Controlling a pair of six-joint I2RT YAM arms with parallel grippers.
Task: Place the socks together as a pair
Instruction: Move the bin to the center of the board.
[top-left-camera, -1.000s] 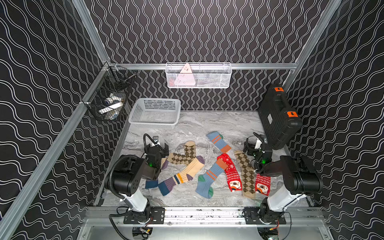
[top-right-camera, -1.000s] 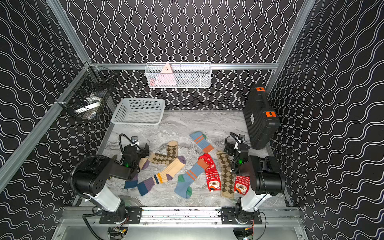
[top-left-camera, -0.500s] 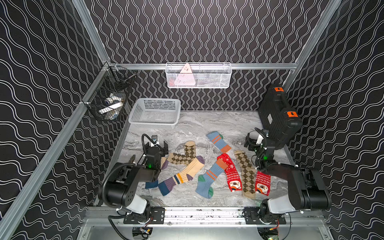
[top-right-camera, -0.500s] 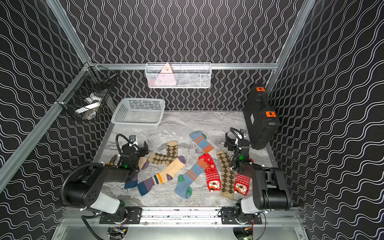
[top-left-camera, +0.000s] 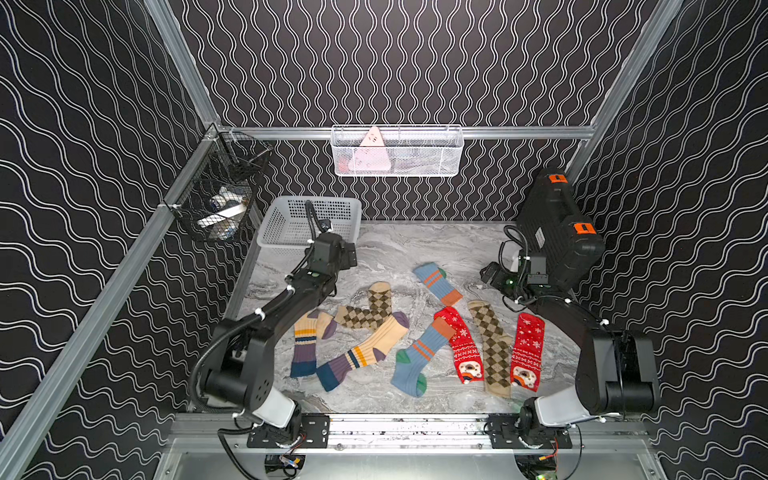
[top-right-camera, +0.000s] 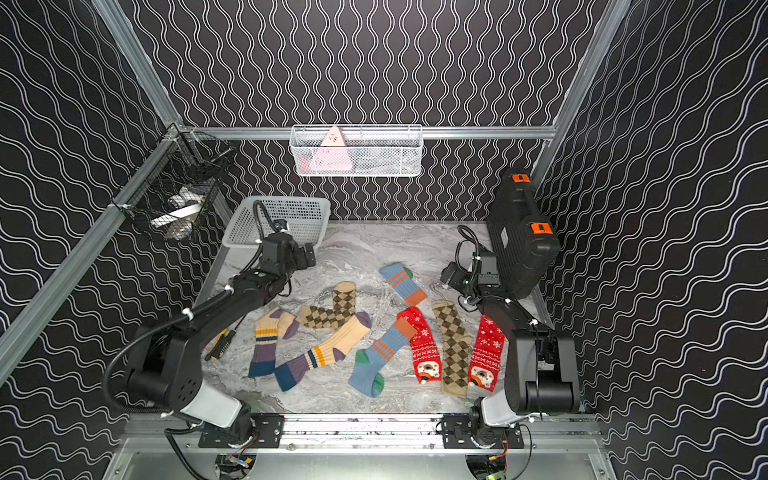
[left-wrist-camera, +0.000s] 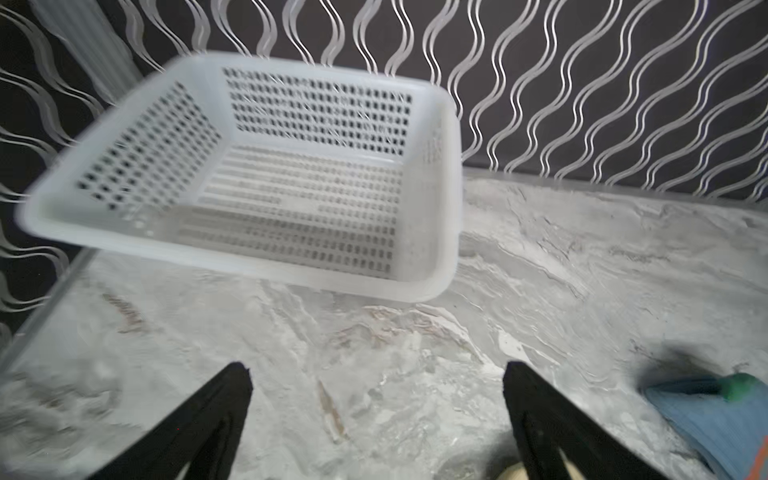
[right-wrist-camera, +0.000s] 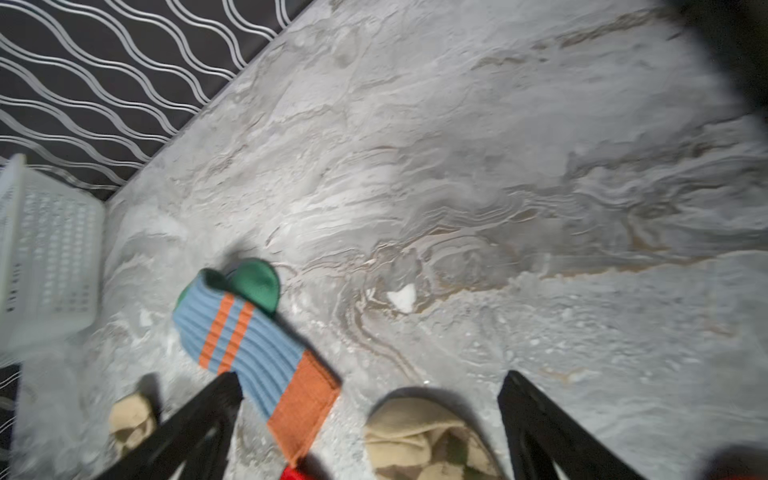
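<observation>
Black walls printed with white wavy lines (top-left-camera: 415, 62) enclose a grey marble-patterned tabletop (top-left-camera: 395, 249). A black hard plastic case with orange latches (top-left-camera: 557, 232) leans at the far right corner, and a white perforated plastic basket (top-left-camera: 282, 226) sits at the far left. The left gripper (left-wrist-camera: 376, 370) hangs over bare marble just before that basket, its jaws spread wide with nothing between them. The right gripper (right-wrist-camera: 370, 377) hovers beside the case, its jaws equally wide and empty. Eight socks lie loose across the near half of the tabletop. A cream, purple and teal striped sock (top-left-camera: 306, 343) and its diagonal match (top-left-camera: 361, 351) lie near the left arm, with a bent tan-brown argyle sock (top-left-camera: 365, 311) touching them from behind. A long blue sock with orange stripes (top-left-camera: 417, 357) lays its cuff over a red Christmas sock with an animal face (top-left-camera: 461, 345). A straight argyle sock (top-left-camera: 492, 347) lies between that one and a second red sock (top-left-camera: 527, 351). A folded blue sock (top-left-camera: 436, 284) sits apart, farther back. A small black-and-yellow tool (top-right-camera: 219, 345) lies by the left arm.
</observation>
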